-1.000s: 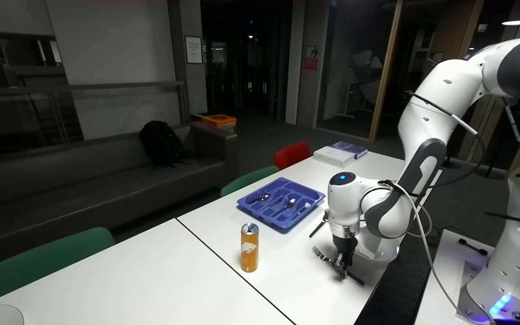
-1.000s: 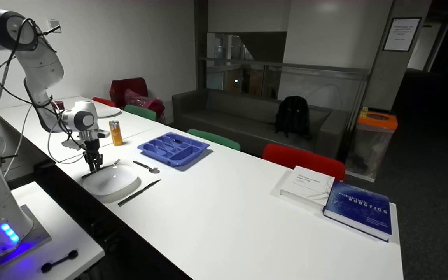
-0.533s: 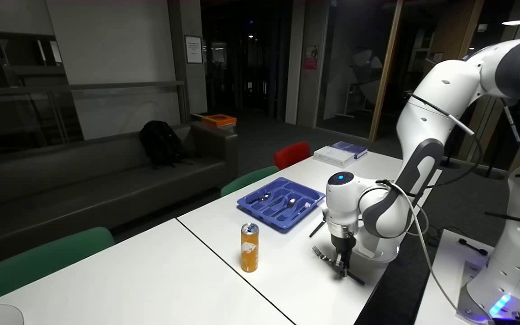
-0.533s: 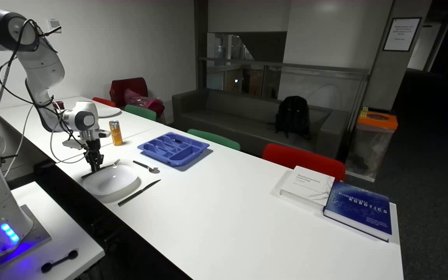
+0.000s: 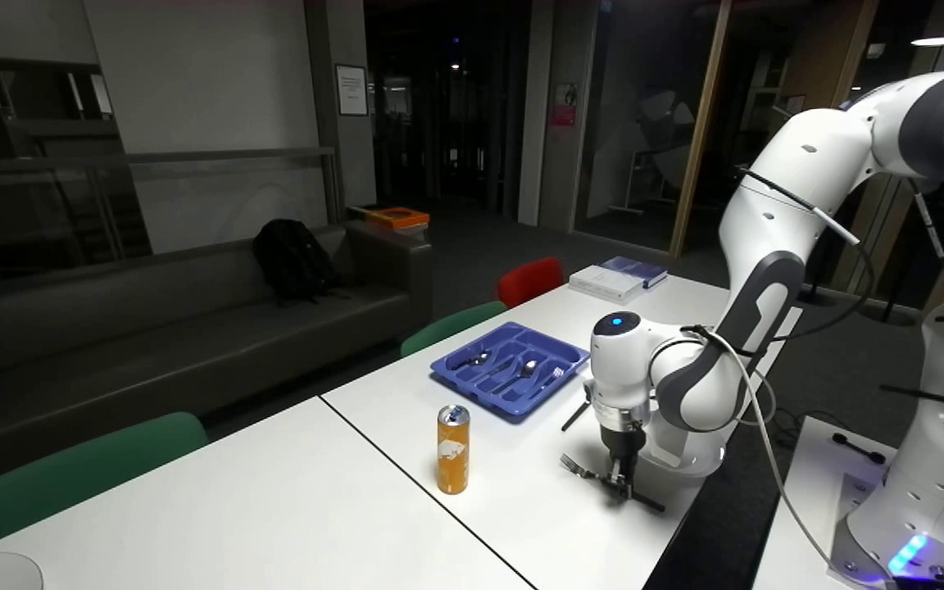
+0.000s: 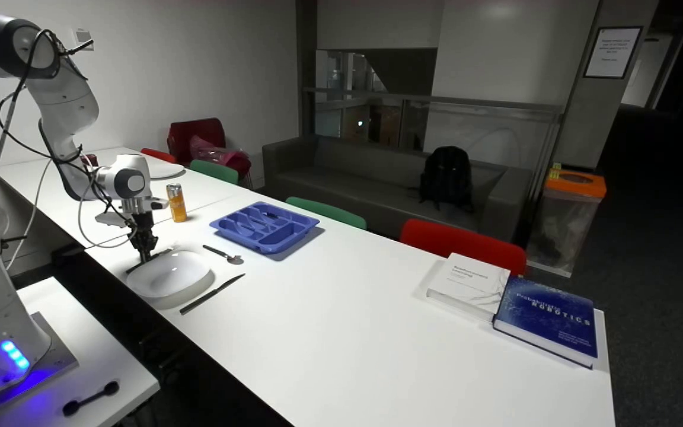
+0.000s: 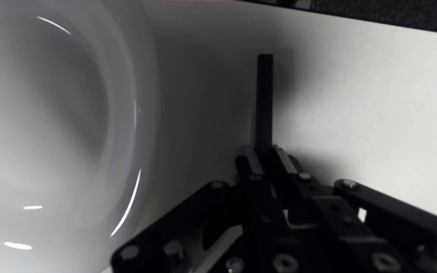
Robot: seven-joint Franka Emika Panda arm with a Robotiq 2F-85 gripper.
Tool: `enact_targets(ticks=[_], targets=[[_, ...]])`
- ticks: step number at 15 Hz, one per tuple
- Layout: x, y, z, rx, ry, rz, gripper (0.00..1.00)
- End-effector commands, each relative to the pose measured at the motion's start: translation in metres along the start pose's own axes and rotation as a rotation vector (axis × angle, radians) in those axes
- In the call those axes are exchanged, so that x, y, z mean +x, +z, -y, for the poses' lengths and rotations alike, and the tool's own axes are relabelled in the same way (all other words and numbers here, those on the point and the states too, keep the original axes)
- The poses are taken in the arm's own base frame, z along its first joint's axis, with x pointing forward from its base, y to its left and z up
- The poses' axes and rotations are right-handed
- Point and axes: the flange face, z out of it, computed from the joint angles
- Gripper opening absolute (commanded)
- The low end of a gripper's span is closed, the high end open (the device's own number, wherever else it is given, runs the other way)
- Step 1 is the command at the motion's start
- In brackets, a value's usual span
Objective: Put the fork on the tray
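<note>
The fork (image 5: 646, 501) has a dark handle and silver tines. It lies beside the white plate, at or just above the table; I cannot tell if it touches. My gripper (image 5: 622, 490) points down over the fork's middle. In the wrist view the fingers (image 7: 267, 153) are shut on the fork's handle (image 7: 264, 102), which sticks out beyond the tips; the tines are hidden there. The gripper also shows in an exterior view (image 6: 145, 257) behind the plate. The blue tray (image 5: 546, 342) lies farther along the table with several utensils in its compartments; it also shows in an exterior view (image 6: 279, 236).
The white plate (image 6: 169, 279) is close beside the gripper, also in the wrist view (image 7: 144, 94). A dark-handled spoon (image 6: 217, 252) and a knife (image 6: 212, 294) lie near it. An orange can (image 5: 453, 455) stands near the tray. Books (image 6: 546, 320) lie at the table's end.
The gripper has closed on the fork and shifted very slightly. The fork has turned a little, its tines moving slightly. The tray, plate and can have not moved.
</note>
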Motion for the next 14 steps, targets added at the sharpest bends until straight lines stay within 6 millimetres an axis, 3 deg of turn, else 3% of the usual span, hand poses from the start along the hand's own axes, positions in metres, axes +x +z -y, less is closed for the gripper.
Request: enact_targets(ticks=[1, 4, 8, 11, 14], targets=[[-0.008, -0.023, 0.012, -0.011, -0.009, 0.035, 0.03], [-0.026, -0.064, 0.027, -0.010, 0.034, -0.001, 0.03], [-0.046, -0.142, 0.049, 0.021, 0.094, -0.078, 0.03], [-0.067, -0.204, 0.043, -0.029, 0.145, -0.075, 0.03], [-0.067, -0.251, 0.025, 0.113, 0.275, -0.091, 0.03]])
